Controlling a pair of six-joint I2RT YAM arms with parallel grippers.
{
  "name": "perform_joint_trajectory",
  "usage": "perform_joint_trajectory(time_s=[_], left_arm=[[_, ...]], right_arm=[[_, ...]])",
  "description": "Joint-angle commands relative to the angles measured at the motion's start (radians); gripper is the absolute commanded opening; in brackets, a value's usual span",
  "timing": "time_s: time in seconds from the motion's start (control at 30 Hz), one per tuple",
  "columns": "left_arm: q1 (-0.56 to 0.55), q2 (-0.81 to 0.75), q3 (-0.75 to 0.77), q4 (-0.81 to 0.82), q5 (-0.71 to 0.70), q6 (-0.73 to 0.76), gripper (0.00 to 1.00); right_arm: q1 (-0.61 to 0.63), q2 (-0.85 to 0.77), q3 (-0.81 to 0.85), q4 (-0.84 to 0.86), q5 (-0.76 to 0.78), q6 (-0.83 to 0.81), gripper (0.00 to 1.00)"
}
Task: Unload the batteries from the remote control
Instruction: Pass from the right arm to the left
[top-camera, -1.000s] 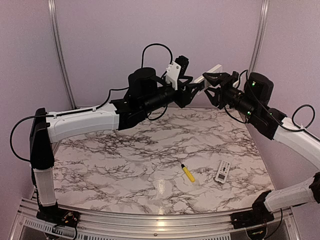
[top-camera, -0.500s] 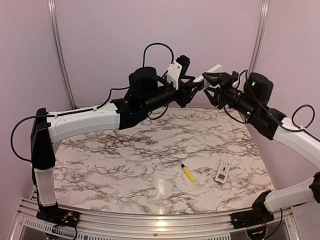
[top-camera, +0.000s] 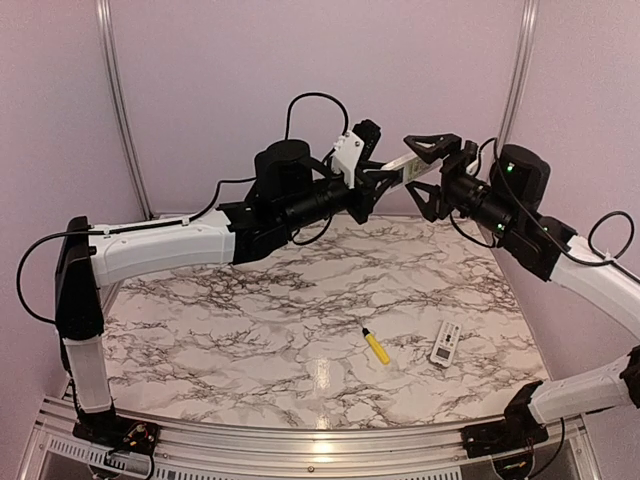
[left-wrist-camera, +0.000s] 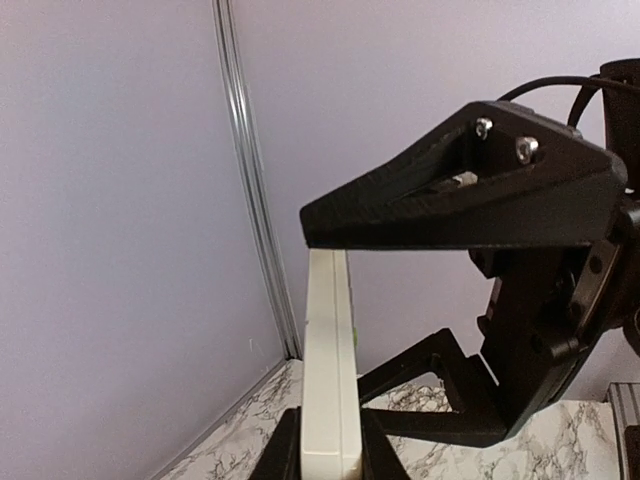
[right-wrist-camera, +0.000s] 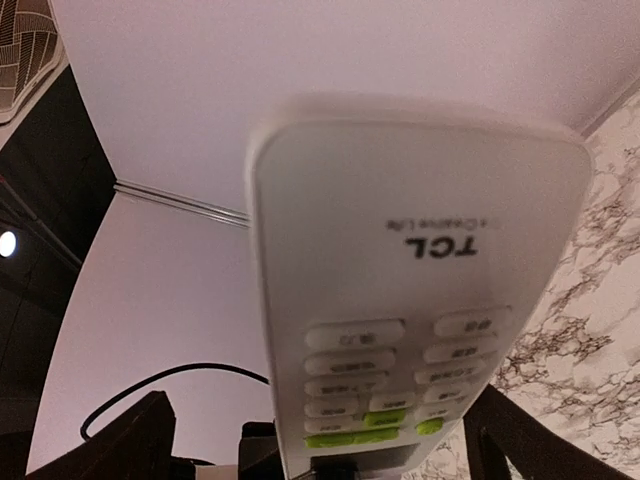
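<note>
Lilac wall (right-wrist-camera: 300, 45) behind TCL-marked remote (right-wrist-camera: 420, 280)

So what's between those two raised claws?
A white remote control, held by the left gripper, reaching into the open right gripper; clearest in the top view.

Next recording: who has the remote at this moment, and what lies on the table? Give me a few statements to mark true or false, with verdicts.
1. The left hand holds the white remote up in the air. True.
2. The right hand is clamped on the remote. False: its jaws stand spread wide on either side of the remote's end, not touching it.
3. A yellow-handled screwdriver lies on the marble table. True.
4. The remote's buttons face the left wrist camera. False: that camera sees only its thin edge, and the buttons face the right wrist camera.
</note>
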Motion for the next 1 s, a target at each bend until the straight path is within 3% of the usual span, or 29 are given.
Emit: perform_joint_trajectory(time_s=[0.0,0.27,0.37,0.5,0.63,0.83,0.97], left_arm=[[-0.001,-0.119,-0.085,-0.026,0.004,0.135,0.0],[-0.001,-0.302,-0.269,-0.063,0.021,0.295,0.0],[-0.001,-0.341,-0.302,-0.113,0.009,0.401,0.0],[-0.005,-0.358,-0.309,-0.204,-0.037,0.545,0.0],[-0.016,-0.359,-0.317,-0.269,-0.116,0.677,0.0],[-0.019,-0.383,-0.366,-0.248,-0.175,0.74,0.0],[-0.044,-0.379,-0.366,-0.281,-0.193,0.807,0.0]], right_arm=[[-0.01,-0.042,0.078,-0.153,-0.048,-0.097,0.99],[-0.264,-0.031,0.09,-0.28,-0.513,-0.194,0.99],[-0.305,0.026,0.15,-0.4,-0.611,-0.236,0.99],[-0.308,0.076,0.16,-0.385,-0.75,-0.188,0.99],[-0.308,0.091,0.186,-0.338,-0.812,-0.125,0.99],[-0.308,0.105,0.226,-0.353,-0.837,-0.104,0.99],[-0.307,0.117,0.212,-0.379,-0.838,-0.087,0.93]])
